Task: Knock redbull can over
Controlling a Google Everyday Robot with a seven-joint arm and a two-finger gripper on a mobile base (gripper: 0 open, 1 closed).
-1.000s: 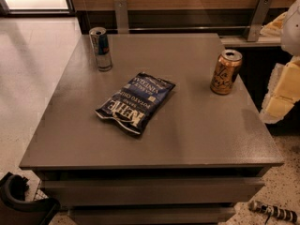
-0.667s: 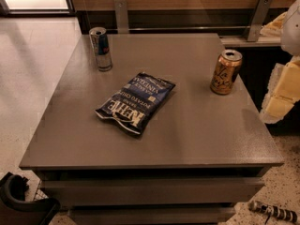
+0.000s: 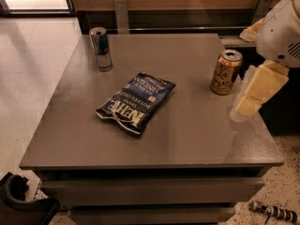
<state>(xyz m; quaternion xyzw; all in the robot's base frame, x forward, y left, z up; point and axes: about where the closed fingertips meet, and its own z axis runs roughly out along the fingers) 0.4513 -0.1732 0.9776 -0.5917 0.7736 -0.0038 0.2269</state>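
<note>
Item 1: redbull can, standing upright near the far left corner of the tabletop. I count the knock as not yet done.

Item 2: gripper, over the right edge, well apart from my target. It is open.

Item 3: Kettle chip bag, flat, mid-table.

Item 4: gold can, upright near the right edge, just beside the gripper.

Remaining, as I judge it: the whole approach and the push.

The gripper hangs at three o'clock over the right rim of the table. Its arm is cut off by the frame at two o'clock. A black shape at seven o'clock runs out of the corner. Lettering on the gold can is too blurred to read.
</note>
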